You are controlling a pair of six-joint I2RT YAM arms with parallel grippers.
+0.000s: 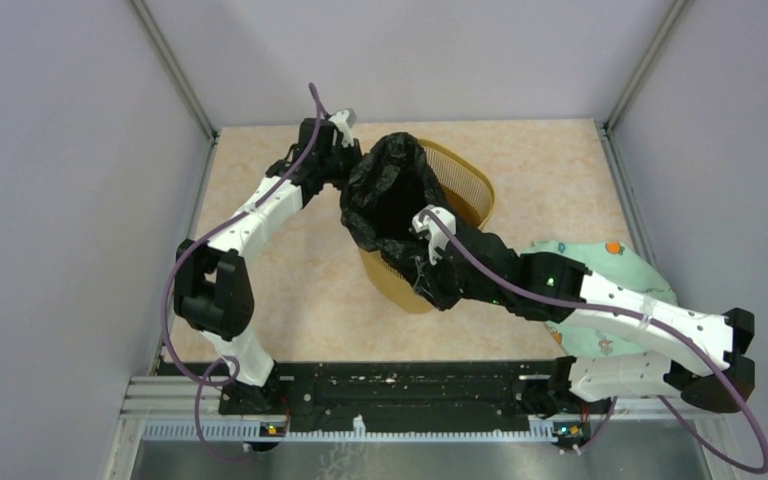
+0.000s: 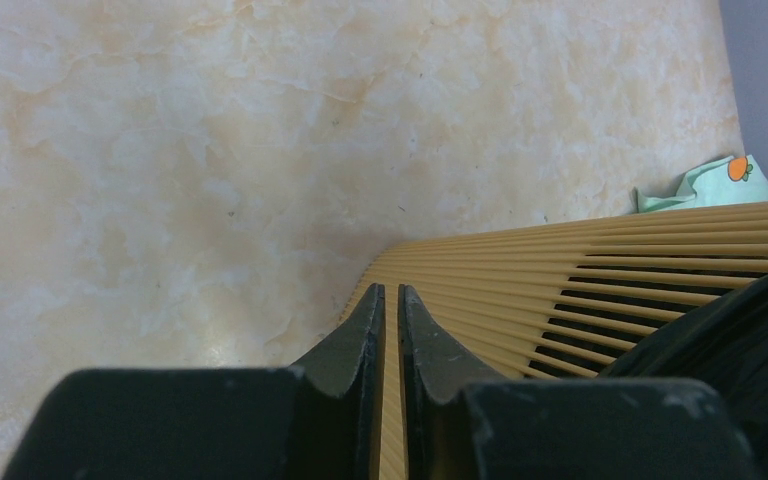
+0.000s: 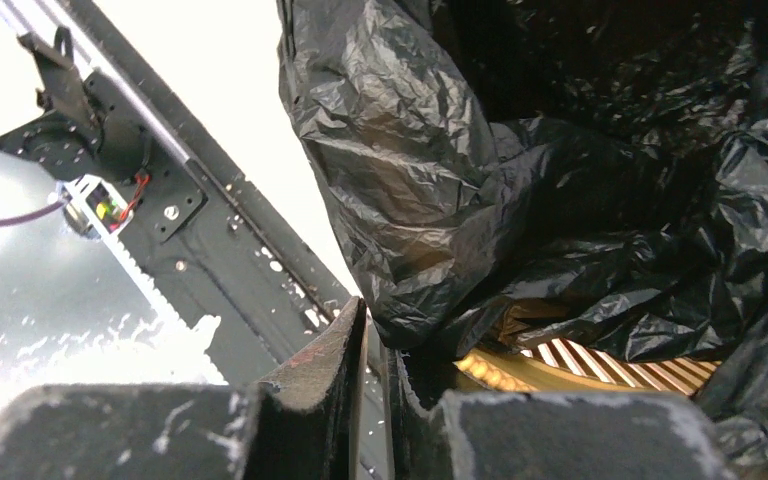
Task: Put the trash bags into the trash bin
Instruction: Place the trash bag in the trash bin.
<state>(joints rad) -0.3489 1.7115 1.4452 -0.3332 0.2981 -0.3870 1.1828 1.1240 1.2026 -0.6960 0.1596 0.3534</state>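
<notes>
Left claw point(image 2: 390, 295) closed to a slit by the far-left side of the bin point(image 1: 465, 185). Right claw point(image 3: 375, 325) near shut, nothing seen between jaws, bag point(image 1: 390, 190) fold touching its tips. Bin mid-table point(image 1: 290, 270). Bag sits in bin mouth, crumpled over rim. Cloth point(image 1: 600, 262) lies right of the bin.

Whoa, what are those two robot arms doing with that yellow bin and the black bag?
They are putting a black trash bag into the trash bin. The bin looks tipped, and the bag is stuffed in its mouth, spilling over the rim. The left gripper is shut beside the bin's slotted wall. The right gripper sits at the bag's near edge, jaws almost together; whether it grips the bag is unclear.
</notes>
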